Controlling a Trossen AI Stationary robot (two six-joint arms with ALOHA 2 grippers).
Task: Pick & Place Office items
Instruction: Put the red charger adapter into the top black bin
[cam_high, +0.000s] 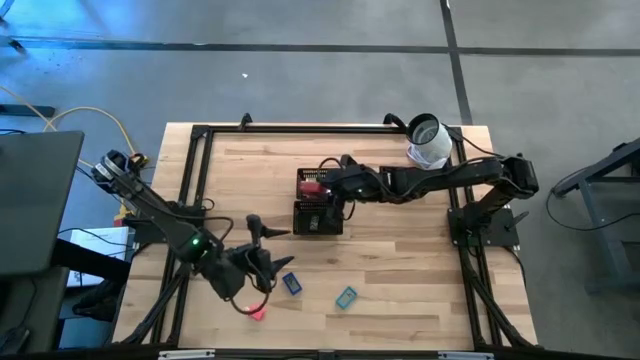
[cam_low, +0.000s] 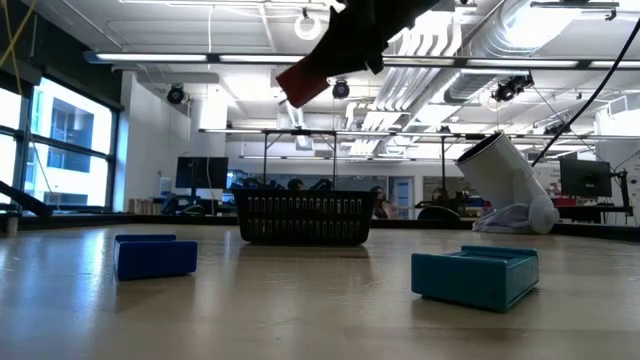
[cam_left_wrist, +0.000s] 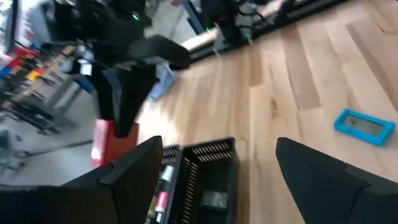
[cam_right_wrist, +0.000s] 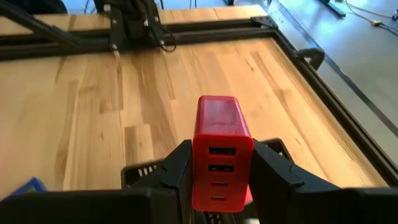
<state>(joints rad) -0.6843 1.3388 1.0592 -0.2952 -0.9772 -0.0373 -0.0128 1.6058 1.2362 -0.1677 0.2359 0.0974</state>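
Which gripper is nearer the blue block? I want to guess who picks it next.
Left. The left gripper hovers open just beside the blue block. The right gripper is farther off, over the black tray, holding a red block.

Glossy red plastic block (cam_right_wrist: 220, 152), pale wood table (cam_right_wrist: 93, 112)

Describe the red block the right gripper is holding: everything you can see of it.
The red block is a glossy, plastic-looking box with rounded edges. One face carries four dark slots in a row. The right gripper is shut on it, a dark finger pressing each side, so it stands upright between them, clear of the table. It hangs above the black mesh tray; the low view shows it well above the tray's rim. Nothing else touches it.
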